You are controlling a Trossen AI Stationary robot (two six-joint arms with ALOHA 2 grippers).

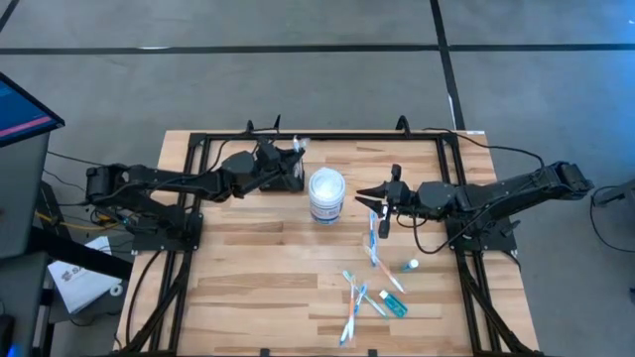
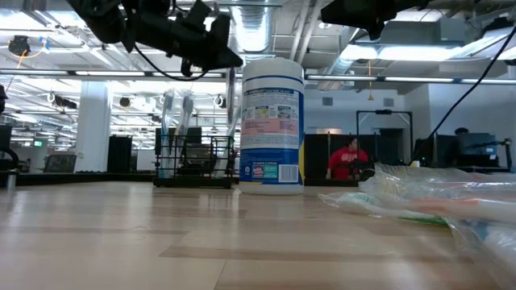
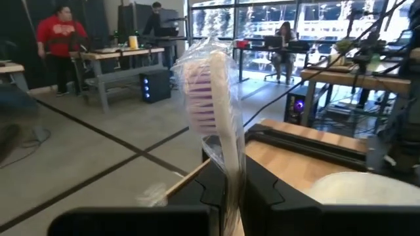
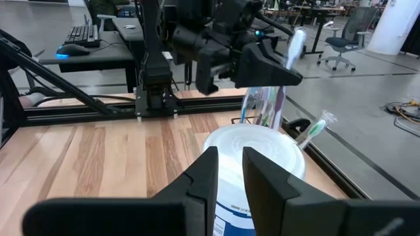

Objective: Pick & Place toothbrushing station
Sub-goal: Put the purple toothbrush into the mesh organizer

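The toothbrushing station [image 2: 193, 161], a low black wire-mesh rack, stands at the table's far middle and shows in the overhead view [image 1: 288, 178] too. Wrapped toothbrushes [image 2: 176, 113] stand upright in it. My left gripper [image 3: 230, 177] hovers above the rack [image 4: 262, 108] and is shut on a toothbrush [image 3: 210, 92] with purple bristles in clear wrapping. A white lidded tub [image 1: 325, 194] stands just right of the rack. My right gripper [image 4: 230, 167] hangs in the air to the right of the tub, its fingers narrowly open with nothing between them. My left gripper pinches the wrapped toothbrush by its handle [image 3: 231, 154] between the two fingers, coming level from the table's left. The head [image 4: 295, 42] sticks up and out past the fingertips. The brush is lifted clear, above the rack.
Several wrapped toothbrushes [image 1: 372, 243] and a small tube [image 1: 410, 265] lie loose on the table's near right [image 2: 427, 197]. Another green-headed brush [image 4: 315, 130] shows past the tub. A black frame [image 1: 327, 137] borders the wooden table. People work at desks in the room behind.
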